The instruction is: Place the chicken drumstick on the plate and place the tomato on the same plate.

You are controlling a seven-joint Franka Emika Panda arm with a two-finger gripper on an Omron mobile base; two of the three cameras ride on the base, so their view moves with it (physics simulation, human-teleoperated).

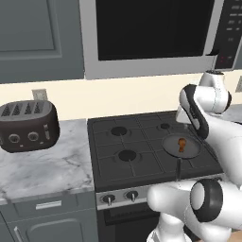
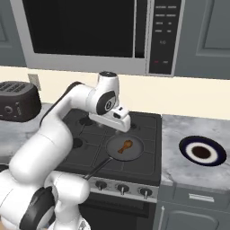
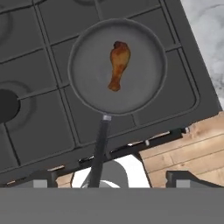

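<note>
Dark grey long-handled frying pan (image 3: 117,65) on the black stove: the orange-brown lumpy chicken drumstick (image 3: 118,64) lies at its centre, long axis roughly along the handle. Two-finger gripper (image 3: 107,183), jaws wide apart, hovers above. Navy-rimmed brown-centred plate (image 2: 202,151) sits right of the pan.

Frying pan (image 3: 87,94) on stove (image 1: 142,146); toaster (image 1: 28,125) on marble counter (image 1: 42,165); microwave (image 2: 90,31) above.

I am looking at a kitchen: a stove (image 1: 142,142), a microwave (image 1: 151,33) above it, and a toaster (image 1: 28,125) sitting on the counter (image 1: 42,165).
</note>
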